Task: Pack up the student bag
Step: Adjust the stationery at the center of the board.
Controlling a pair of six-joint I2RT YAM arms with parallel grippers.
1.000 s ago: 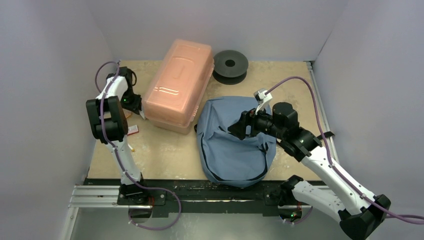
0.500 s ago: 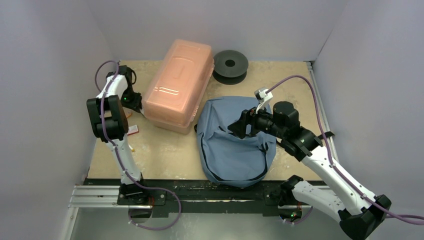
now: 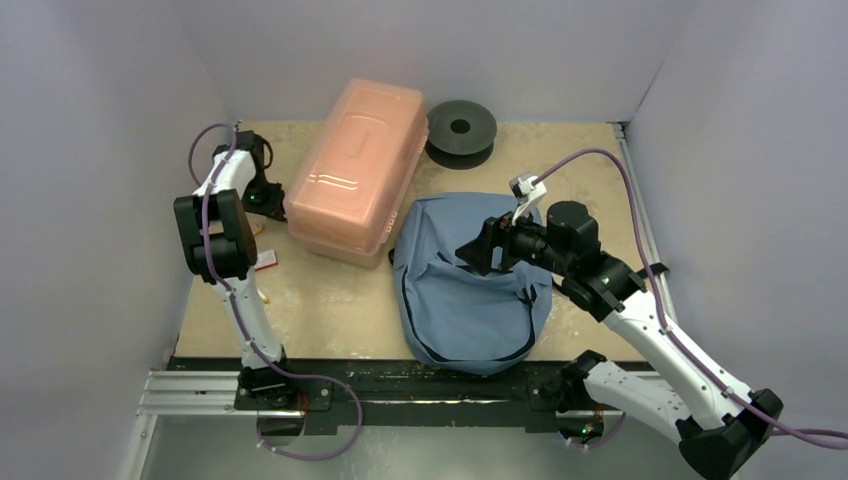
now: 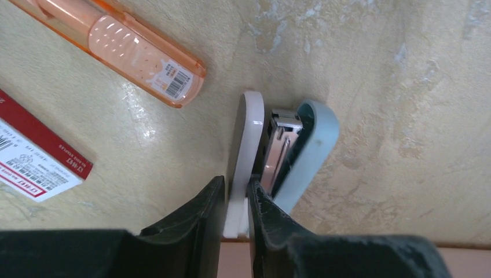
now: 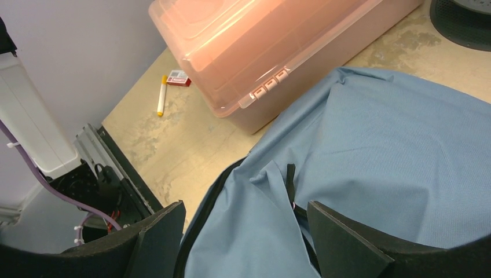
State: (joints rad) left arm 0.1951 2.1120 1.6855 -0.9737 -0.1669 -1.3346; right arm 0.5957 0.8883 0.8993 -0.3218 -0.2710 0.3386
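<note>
The blue-grey student bag (image 3: 460, 300) lies flat at the table's front centre, with its dark zipper trim along the edge. My right gripper (image 3: 480, 252) hovers open just above its upper part. In the right wrist view the fingers straddle a fabric fold and a black zipper pull (image 5: 289, 176) on the bag (image 5: 376, 150). My left gripper (image 3: 268, 200) is at the far left beside the pink box. In the left wrist view it (image 4: 236, 197) is shut on the white base of a white and pale blue stapler (image 4: 289, 150), close over the tabletop.
A translucent pink plastic box (image 3: 355, 170) lies at the back, left of the bag. A black spool (image 3: 461, 130) sits behind it. An orange pen (image 4: 116, 43) and a small red and white box (image 4: 35, 156) lie near the stapler. Walls close in on three sides.
My left gripper has shifted slightly toward the back along the pink box. My right gripper has barely moved over the bag.
</note>
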